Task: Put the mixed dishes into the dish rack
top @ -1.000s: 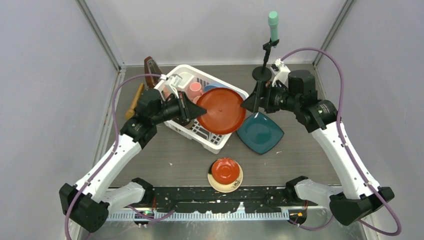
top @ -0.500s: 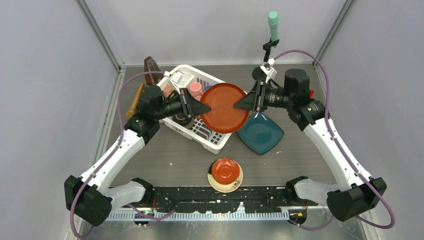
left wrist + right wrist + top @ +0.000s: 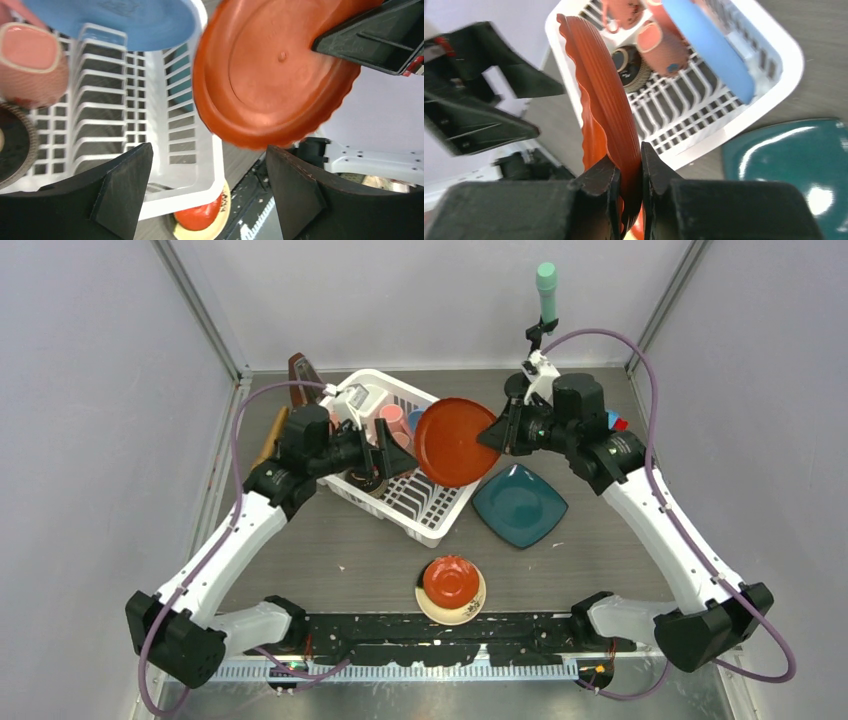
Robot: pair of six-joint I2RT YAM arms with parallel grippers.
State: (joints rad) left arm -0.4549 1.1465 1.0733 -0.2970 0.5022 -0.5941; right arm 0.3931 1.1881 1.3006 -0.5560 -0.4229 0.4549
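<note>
The orange-red plate (image 3: pixel 599 95) is held nearly flat above the right rim of the dish rack (image 3: pixel 432 531), clear of the dividers. The right end effector (image 3: pixel 630 165) is clamped on its scalloped rim. The left end effector (image 3: pixel 207 155) stands over the rack's left side with its jaws spread wide, touching nothing.

Inside the rack:
- one light blue plate (image 3: pixel 709 45), upright
- three pink mugs (image 3: pixel 661 42) that can be made out
- one brown bowl (image 3: pixel 629 62)

On the tabletop (image 3: pixel 330 550):
- one dark teal plate (image 3: pixel 520 505), just right of the rack
- one red saucer (image 3: pixel 450 580) stacked on one cream saucer (image 3: pixel 428 608), near of the rack
- one brown metronome (image 3: pixel 300 370), behind the rack's left corner
</note>
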